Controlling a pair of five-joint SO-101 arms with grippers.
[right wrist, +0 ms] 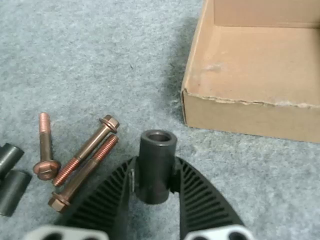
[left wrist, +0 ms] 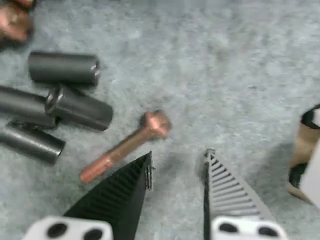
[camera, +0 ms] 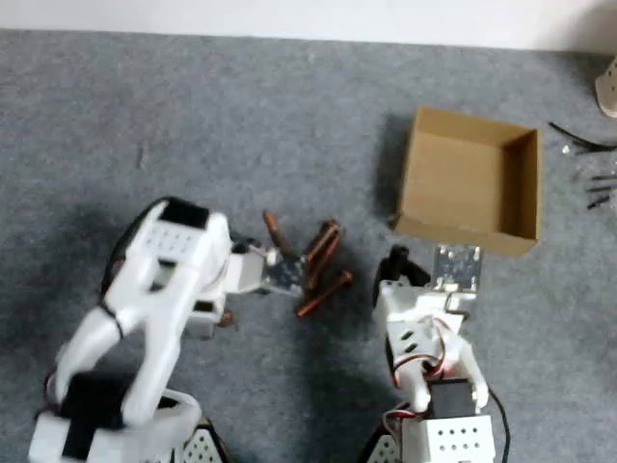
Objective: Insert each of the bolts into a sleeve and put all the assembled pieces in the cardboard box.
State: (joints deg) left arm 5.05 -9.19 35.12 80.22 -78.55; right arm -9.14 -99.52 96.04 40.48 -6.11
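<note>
Right gripper clamps one sleeve near three bolts and one cardboard box; left gripper gapes near four loose sleeves.

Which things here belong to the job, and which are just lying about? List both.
Job: bolts, loose sleeves, held sleeve in the right gripper, cardboard box.
Lying about: small dark bits and a pale object, off to one side of the box.

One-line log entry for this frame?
right gripper: shut on sleeve | left gripper: open, beside bolt | box: empty | assembled: none seen
</note>
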